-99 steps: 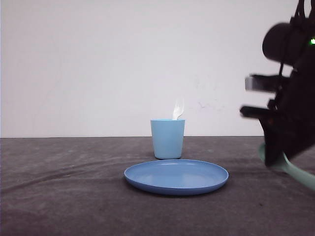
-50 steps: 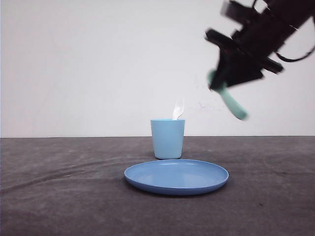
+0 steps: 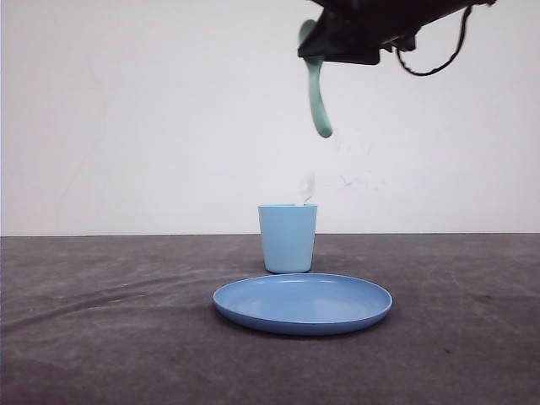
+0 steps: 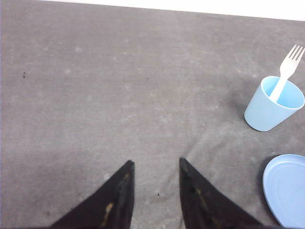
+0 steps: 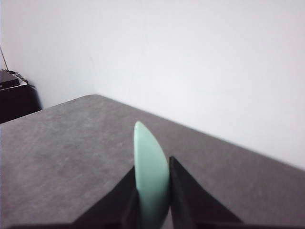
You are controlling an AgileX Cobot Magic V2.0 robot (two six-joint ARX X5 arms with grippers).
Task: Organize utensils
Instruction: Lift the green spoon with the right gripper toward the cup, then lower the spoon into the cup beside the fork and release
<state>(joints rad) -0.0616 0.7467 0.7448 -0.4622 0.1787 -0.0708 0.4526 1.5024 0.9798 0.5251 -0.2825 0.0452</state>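
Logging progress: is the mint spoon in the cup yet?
Out. The right gripper holds the spoon hanging above the cup, which contains the fork.

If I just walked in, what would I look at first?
Probably the mint-green spoon dangling high in the air, pinched in the right end effector above the light blue cup. Next you'd spot the white fork already standing in that cup, tines up, and the round blue plate on the grey table just in front of it.
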